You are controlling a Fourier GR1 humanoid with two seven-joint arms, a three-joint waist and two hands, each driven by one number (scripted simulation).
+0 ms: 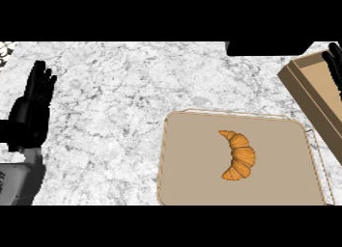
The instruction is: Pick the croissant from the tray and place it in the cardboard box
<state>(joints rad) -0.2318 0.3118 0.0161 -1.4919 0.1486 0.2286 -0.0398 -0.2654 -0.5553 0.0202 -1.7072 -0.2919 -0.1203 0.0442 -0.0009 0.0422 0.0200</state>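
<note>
Head view: one croissant (239, 156) on one tray (195, 188); one cardboard box (313, 89); both hands, left (31, 113) and right (341, 65), fingers straight.

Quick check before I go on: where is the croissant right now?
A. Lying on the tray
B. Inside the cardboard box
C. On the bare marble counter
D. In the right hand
A. The croissant lies on the tray, near its middle, with no hand on it; the right hand is up by the cardboard box, and the left hand rests open at the view's left.
</note>
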